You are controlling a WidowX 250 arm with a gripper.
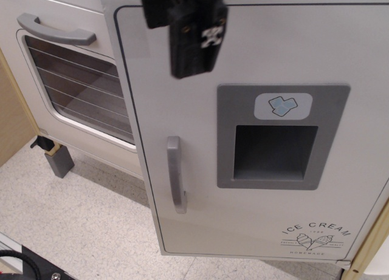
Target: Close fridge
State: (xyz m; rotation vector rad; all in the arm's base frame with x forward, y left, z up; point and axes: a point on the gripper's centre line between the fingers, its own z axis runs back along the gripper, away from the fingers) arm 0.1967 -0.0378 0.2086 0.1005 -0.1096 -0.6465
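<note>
The white fridge door (340, 55) fills the right of the view and faces me almost flat. It carries a vertical grey handle (175, 174), a grey recessed dispenser panel (276, 152) and "ICE CREAM" lettering (315, 231). Its left edge overlaps the oven front. My black gripper (193, 64) hangs in from the top edge, in front of the door's upper left part, above the handle. I cannot tell whether its fingers are open or shut, or whether it touches the door. It holds nothing that I can see.
The white oven door (36, 125) with a barred window and a horizontal grey handle (55, 31) stands to the left. Below lie speckled floor (79, 213), a grey foot block (59, 161), a wooden panel (12, 122) at far left and a black object (30, 268) at the bottom left corner.
</note>
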